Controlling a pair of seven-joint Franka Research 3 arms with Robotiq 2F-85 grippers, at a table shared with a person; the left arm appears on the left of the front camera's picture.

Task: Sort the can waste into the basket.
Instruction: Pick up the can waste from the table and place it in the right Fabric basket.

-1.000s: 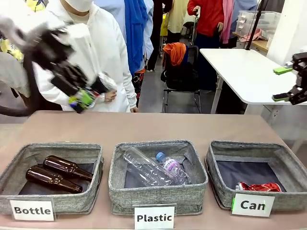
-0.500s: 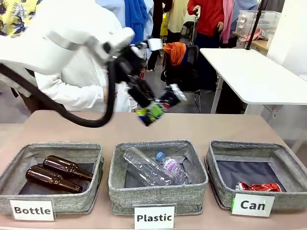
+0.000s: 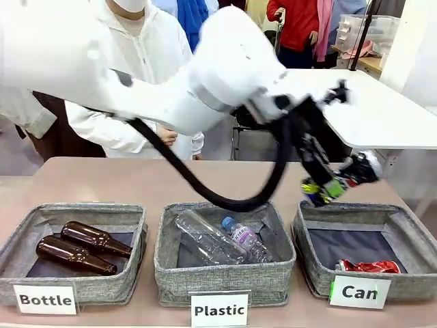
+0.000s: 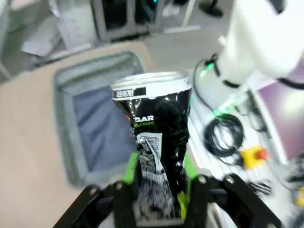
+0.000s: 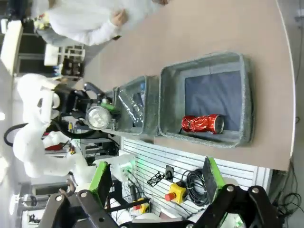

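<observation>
Here the left gripper (image 3: 332,186) is clenched on the black metal can with colourful print and silver ends (image 3: 356,171), and in the left wrist view the green pads (image 4: 130,167) press on both sides of this can (image 4: 158,138). The white left arm (image 3: 225,75) reaches across the middle to the right side of the table, so the can hangs in the air above the far left corner of the grey woven-fabric basket with the white "Can" label (image 3: 403,226). On the dark lining of this basket, near its front wall, lies the red crushed can (image 3: 369,266).

The right gripper (image 5: 156,178) has its two fingers spread wide apart with nothing between them, and it looks down on the same basket (image 5: 244,102) from high above.

Left of it stand the basket labelled "Plastic" (image 3: 171,236) with clear plastic bottles (image 3: 218,240) and the basket labelled "Bottle" (image 3: 20,232) with two brown glass bottles (image 3: 82,247). A person in a white coat (image 3: 147,61) stands at the far side.
</observation>
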